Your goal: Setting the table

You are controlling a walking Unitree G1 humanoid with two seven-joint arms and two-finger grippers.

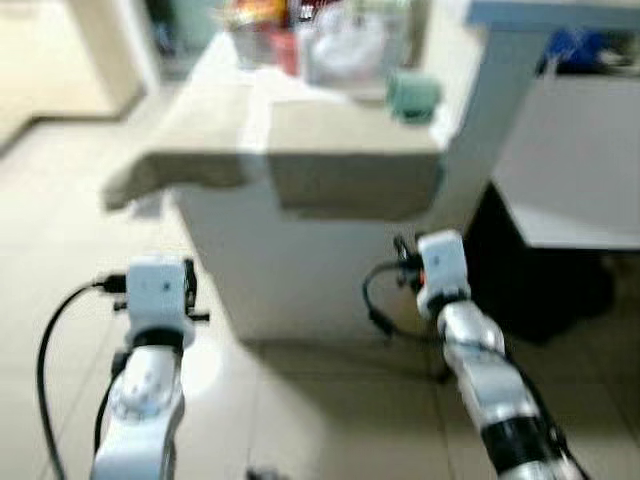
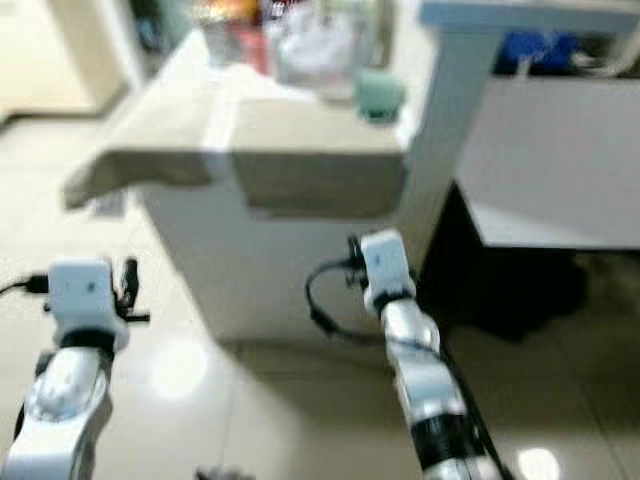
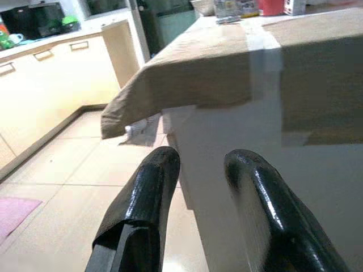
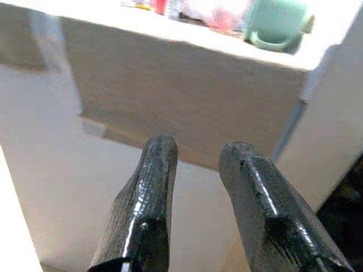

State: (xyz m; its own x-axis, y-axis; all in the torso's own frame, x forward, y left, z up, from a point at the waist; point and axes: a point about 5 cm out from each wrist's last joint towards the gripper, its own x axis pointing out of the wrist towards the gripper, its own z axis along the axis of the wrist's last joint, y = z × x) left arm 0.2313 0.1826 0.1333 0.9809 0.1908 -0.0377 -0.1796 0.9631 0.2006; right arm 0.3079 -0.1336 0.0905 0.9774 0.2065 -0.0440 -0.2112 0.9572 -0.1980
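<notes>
Cloth-covered table [image 1: 340, 150] ahead; both grippers' jaws slightly parted, empty.

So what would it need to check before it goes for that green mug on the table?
1. Left tool free of any load: ok, open.
2. Right tool free: ok, open.
3. Pale green ceramic mug near the table edge: ok.
4. Mug within reach: not ok, both tools sit short of the beige-clothed table.
5. Clutter behind the mug identified: cannot tell, blurred.
</notes>
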